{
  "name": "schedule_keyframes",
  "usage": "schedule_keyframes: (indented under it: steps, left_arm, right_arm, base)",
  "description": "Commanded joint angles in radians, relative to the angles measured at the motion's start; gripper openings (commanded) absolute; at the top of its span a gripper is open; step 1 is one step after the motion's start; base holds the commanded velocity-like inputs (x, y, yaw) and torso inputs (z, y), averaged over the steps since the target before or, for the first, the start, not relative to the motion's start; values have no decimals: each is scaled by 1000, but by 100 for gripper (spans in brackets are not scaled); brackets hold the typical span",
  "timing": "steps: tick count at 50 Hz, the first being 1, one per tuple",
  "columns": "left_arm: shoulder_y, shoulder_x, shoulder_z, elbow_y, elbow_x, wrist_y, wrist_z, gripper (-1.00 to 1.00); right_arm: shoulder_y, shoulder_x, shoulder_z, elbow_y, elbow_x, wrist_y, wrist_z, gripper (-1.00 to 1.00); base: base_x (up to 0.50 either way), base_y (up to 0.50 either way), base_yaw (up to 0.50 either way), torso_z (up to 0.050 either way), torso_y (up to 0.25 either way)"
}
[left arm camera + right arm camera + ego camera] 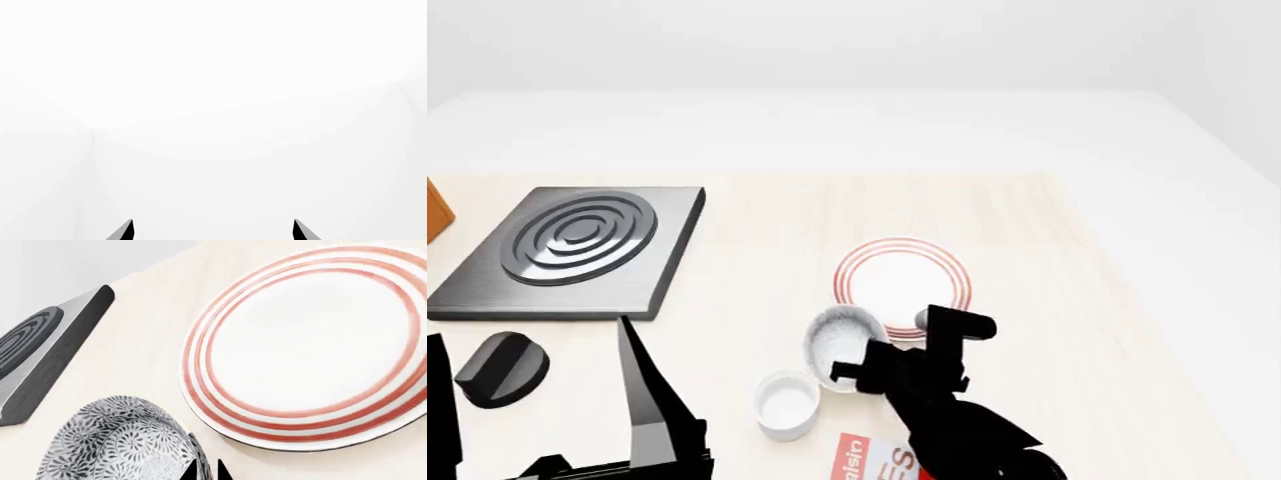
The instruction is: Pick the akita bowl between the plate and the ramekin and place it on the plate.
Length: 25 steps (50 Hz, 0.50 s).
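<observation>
Pale wooden surface (pixel 761 250) under a white room. Small round akita bowl (pixel 842 342), grey-patterned with a whitish speckled inside, stands between the flat white plate with thin red concentric rings (pixel 901 280) and the small plain white straight-sided ramekin (pixel 787 401) — plate farther from the robot, ramekin nearer. Bowl rim sits just beside the plate's near edge; ramekin just beside the bowl on its near side. Bowl upright, on the surface, not on the plate.

Right tool (pixel 885 352) is down at the bowl's right rim, on the plate side. In the right wrist view its two dark fingertips (pixel 197 471) sit very close together at the bowl's edge, with a thin strip of rim between them — clenched on the rim of the akita bowl (pixel 117 440). The plate (pixel 307 347) fills most of that view, nothing on it.

Left tool (pixel 213 232): two dark tips set wide apart against blank white, nothing between them — released.

Also present: dark grey square slab with raised concentric rings (pixel 581 250) at far left, a black rounded object (pixel 501 368) near the left arm, a red-and-white printed packet (pixel 868 460) at the near edge.
</observation>
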Motion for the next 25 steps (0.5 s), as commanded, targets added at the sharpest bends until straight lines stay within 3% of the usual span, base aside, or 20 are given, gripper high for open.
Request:
schedule_keyframes:
  steps: [1, 11, 25]
  left_arm:
    - [2, 21, -35, 13, 0, 7, 25, 100]
    - [5, 20, -31, 15, 5, 8, 21, 100]
    - [6, 16, -32, 13, 4, 8, 15, 100]
  right_arm:
    - [-46, 48, -1, -314, 13, 41, 101, -100]
    - [-10, 112, 18, -616, 47, 81, 195, -100]
    - [33, 144, 56, -661, 83, 97, 221, -100]
  base:
    - [0, 0, 0, 0, 0]
    - [0, 0, 0, 0, 0]
    - [0, 0, 0, 0, 0]
